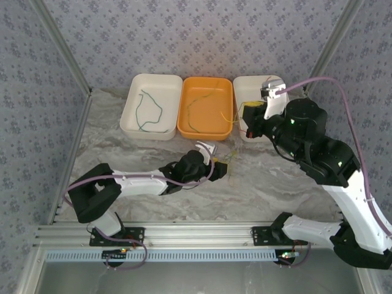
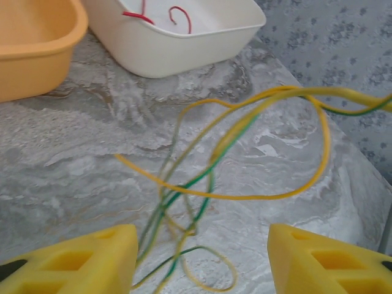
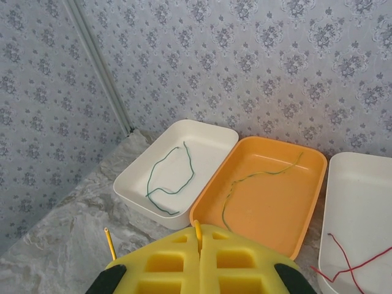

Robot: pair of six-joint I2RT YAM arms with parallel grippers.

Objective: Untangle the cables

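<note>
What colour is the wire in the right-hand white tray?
Red; the wire shows best in the right wrist view.

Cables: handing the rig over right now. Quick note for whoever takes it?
Left gripper: open, holding nothing, low over the table at the tangle of yellow and green wires.
Right gripper: shut on a yellow wire, raised by the right white tray.
Done: dark green wire in the left white tray, yellow-green wire in the orange tray, red wire in the right white tray.
Left: pull the tangle apart and sort its wires.
</note>
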